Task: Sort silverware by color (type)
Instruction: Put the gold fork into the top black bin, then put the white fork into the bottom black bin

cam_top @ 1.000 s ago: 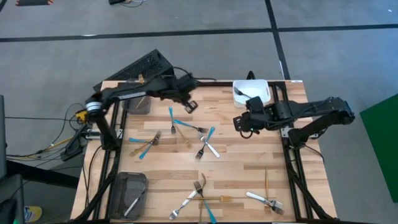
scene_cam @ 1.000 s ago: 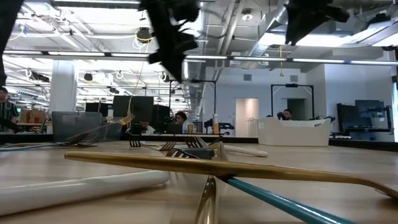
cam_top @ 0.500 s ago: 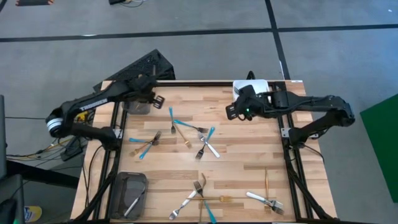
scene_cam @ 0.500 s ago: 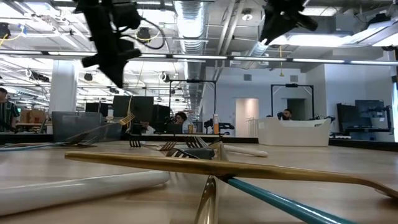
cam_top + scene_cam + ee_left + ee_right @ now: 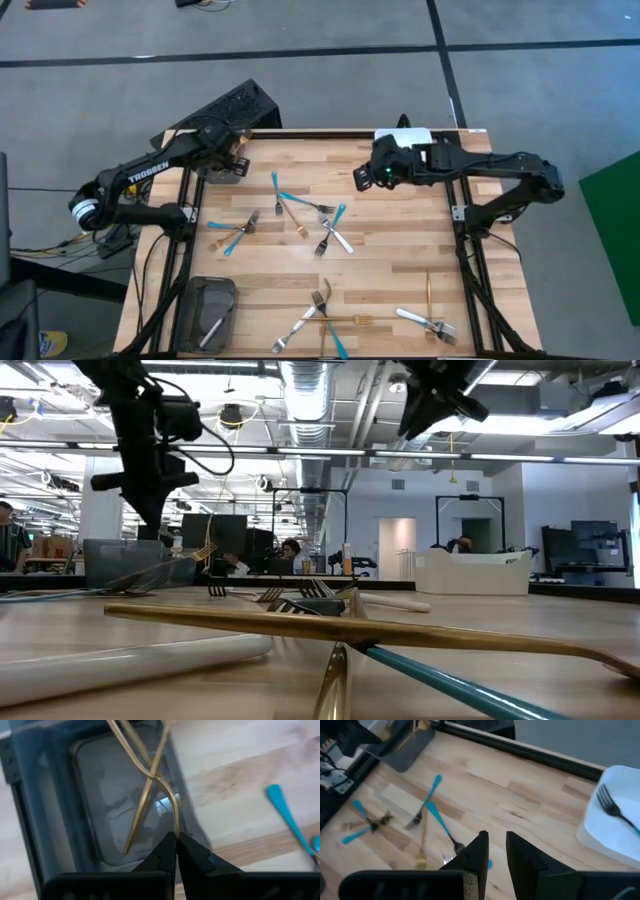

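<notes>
My left gripper [image 5: 176, 837] [image 5: 237, 158] is shut on a gold utensil [image 5: 167, 800] over the dark far-left tray [image 5: 45, 795] [image 5: 212, 170]. A second gold utensil [image 5: 142, 807] crosses it and leans in that tray. My right gripper [image 5: 493, 845] [image 5: 362, 178] is open and holds nothing, hovering over the far part of the table, right of centre. Blue-handled forks [image 5: 282, 195], a gold one [image 5: 300, 226] and a silver one [image 5: 336, 240] lie crossed mid-table. More silverware [image 5: 322, 310] lies along the near edge. My left gripper pinches the gold utensil by one thin end [image 5: 175, 822] between its two fingertips, coming from above. The utensil reaches away from the fingers over the tray and crosses the second gold piece. Whether its far end touches the tray I cannot tell.
The white bin [image 5: 620, 827] at the far right holds a dark-headed, blue-handled fork [image 5: 612, 807]. A second dark tray [image 5: 208, 300] at the near left holds a silver utensil [image 5: 211, 331]. Forks [image 5: 432, 322] lie near the right corner. Bare wood [image 5: 400, 240] lies right of centre.
My left gripper has swung from the far middle of the table toward the left edge and now hangs over the far-left tray. My right gripper has moved slightly toward the table's left and far edge, still near the white bin.
</notes>
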